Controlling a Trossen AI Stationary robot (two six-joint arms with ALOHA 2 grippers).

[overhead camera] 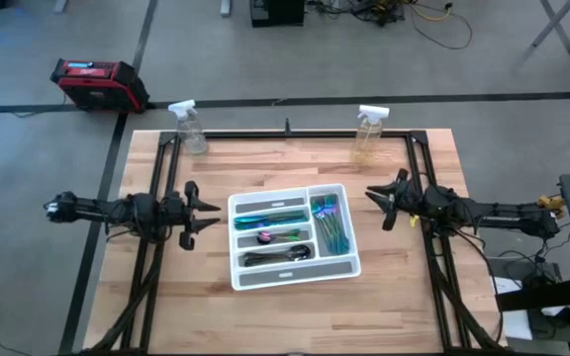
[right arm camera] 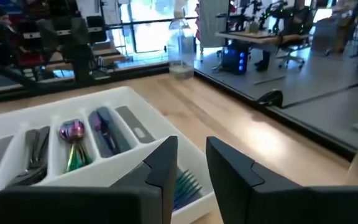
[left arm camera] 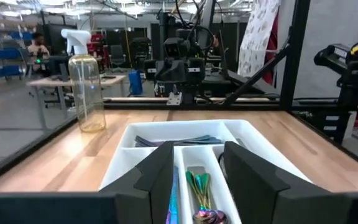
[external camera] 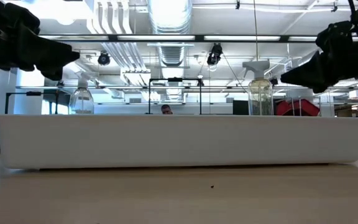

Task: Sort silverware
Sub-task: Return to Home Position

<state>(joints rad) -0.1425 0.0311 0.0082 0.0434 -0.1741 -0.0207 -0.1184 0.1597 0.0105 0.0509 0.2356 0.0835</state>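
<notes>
A white divided tray (overhead camera: 336,267) sits at the middle of the table. It holds the silverware: teal pieces (overhead camera: 270,213) in the second slot from the far side, spoons (overhead camera: 277,235) below them, dark pieces (overhead camera: 277,256) in the second slot from the near side, and forks (overhead camera: 330,222) in the long right slot. My left gripper (overhead camera: 206,215) hovers level just left of the tray, open and with nothing between its fingers (left arm camera: 157,177). My right gripper (overhead camera: 380,203) hovers level just right of the tray, open by a narrow gap (right arm camera: 191,165), also with nothing in it.
Two clear spray bottles (overhead camera: 188,127) (overhead camera: 369,133) stand at the table's far edge. A red case (overhead camera: 97,84) lies on the floor beyond the far left corner. Bare wood lies on the near side of the tray. People sit in the room beyond the table.
</notes>
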